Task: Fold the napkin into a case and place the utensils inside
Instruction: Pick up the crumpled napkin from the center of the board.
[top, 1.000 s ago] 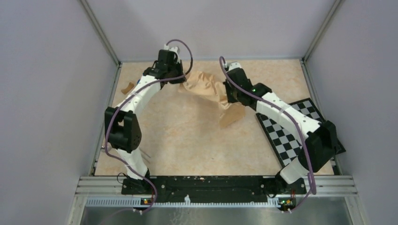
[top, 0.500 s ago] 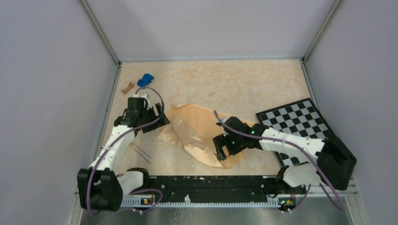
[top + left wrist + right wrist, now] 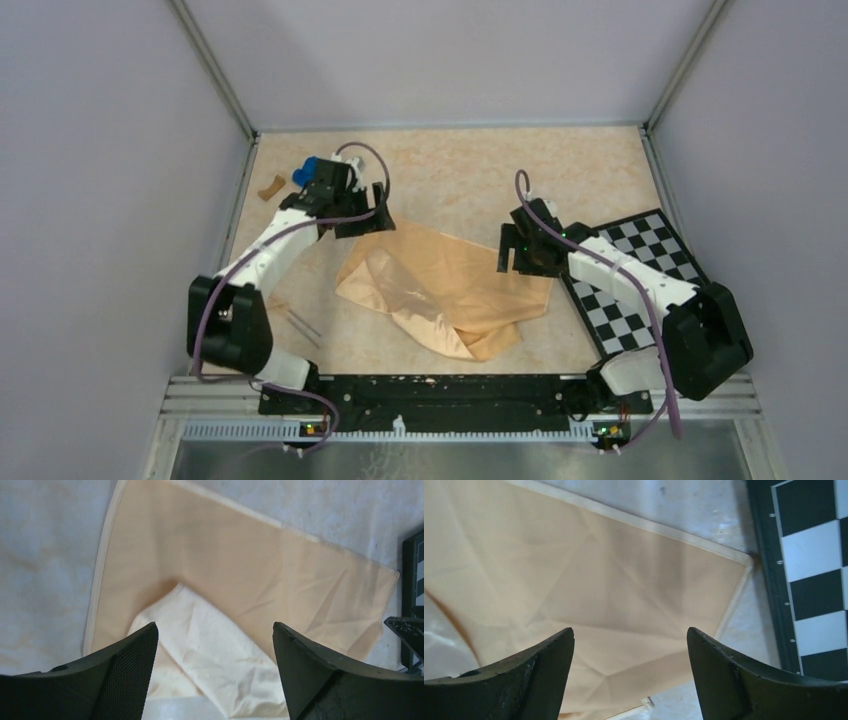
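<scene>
The beige marbled tabletop [image 3: 450,165] carries the soft tan-orange cloth napkin [image 3: 445,285], which lies rumpled at mid-table with one part folded over. The left gripper [image 3: 215,630] and right gripper [image 3: 630,632] hang over its far corners, jaws spread wide and empty. The thin silvery metal utensils [image 3: 303,327] lie to its left, and the black-and-white checkerboard [image 3: 655,235] to its right.

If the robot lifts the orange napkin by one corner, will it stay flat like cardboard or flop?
It would probably flop: the napkin lies creased and wrinkled, with one part folded back over itself. It looks thin, so it is likely very light. Pushed across the smooth table, it would probably bunch up rather than slide whole.
</scene>
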`<state>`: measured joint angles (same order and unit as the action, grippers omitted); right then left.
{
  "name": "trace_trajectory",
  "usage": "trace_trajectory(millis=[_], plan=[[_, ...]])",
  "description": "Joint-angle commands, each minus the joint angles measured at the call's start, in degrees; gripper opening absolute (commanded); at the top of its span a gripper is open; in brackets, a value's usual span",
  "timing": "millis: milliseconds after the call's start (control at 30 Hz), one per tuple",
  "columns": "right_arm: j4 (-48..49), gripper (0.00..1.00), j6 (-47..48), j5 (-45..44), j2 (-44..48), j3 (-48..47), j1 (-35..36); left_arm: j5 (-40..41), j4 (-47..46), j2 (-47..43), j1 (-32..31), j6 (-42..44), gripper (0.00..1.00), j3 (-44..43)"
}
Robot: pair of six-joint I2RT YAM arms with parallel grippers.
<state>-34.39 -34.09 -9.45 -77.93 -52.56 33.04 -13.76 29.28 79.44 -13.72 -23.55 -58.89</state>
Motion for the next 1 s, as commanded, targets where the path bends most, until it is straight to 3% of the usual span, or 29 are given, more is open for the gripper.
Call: trace_trajectory(millis=[0,133,233,967], plan=[[-1.47,0.82,-3.33,-6.80,1.96,2.01,-3.24,3.23,2.37,14.86,-1.72,8.24,0.86,-16.07],[1.22,0.81,-2.06,-5.86,-1.59,2.39,-5.86,2.91,11.14,31.54,-1.66,11.62,0.83,-33.13],[1.67,0.80,-0.66,-4.64,-4.80,1.23,-7.52,3.65,13.05,38.34,-1.58,12.36,0.81,-39.21],[9.02,0.79,2.55,-3.66,-15.09,3.15,-10.71,15.65,9.20,45.11,-1.49,10.45,0.85,-36.55]])
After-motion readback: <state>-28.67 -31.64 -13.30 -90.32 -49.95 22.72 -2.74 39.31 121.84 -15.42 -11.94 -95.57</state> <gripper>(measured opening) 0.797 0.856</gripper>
